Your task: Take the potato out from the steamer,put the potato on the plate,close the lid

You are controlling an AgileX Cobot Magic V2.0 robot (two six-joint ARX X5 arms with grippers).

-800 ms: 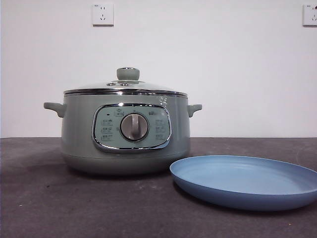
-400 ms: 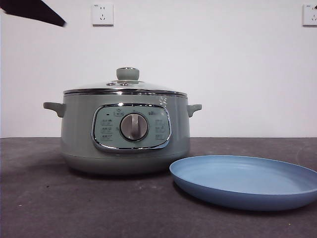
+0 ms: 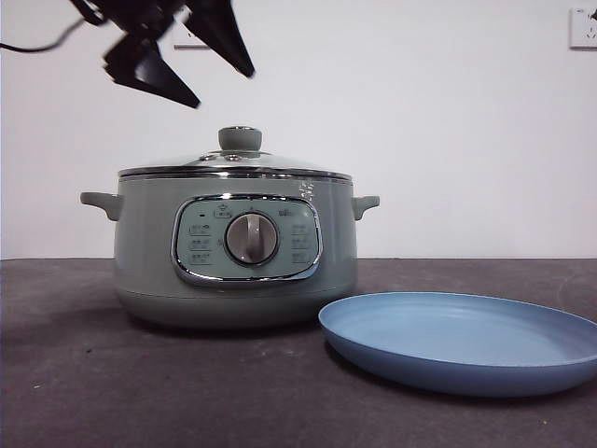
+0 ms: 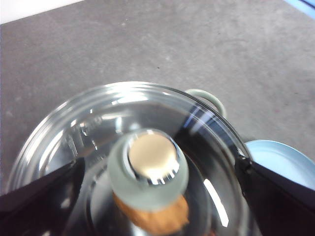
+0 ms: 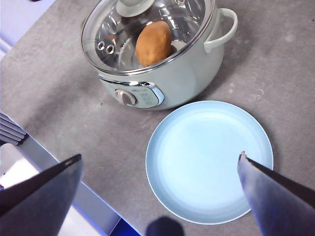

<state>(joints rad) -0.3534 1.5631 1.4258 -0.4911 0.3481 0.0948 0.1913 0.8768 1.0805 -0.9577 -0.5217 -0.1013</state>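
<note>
A plain white wall [image 3: 448, 131] is seen behind a dark grey table [image 3: 112, 383]. A socket [image 3: 584, 28] is mounted at two o'clock.

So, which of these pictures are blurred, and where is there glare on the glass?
Left wrist view: soft all over, the sage-green knob and the orange-brown potato beneath smeared, white streaks on the clear glass lid. Right wrist view: sharp, with only its own jaws blurred. Front view: sharp, though the left gripper is a dark silhouette.

The lid [image 3: 235, 164] is sitting shut on the steamer [image 3: 233, 252], blocking access to the potato [image 5: 153, 43]. Open air is separating the left tool [image 3: 224, 89] from the knob. The plate [image 3: 462, 341] is lying unobstructed.
</note>
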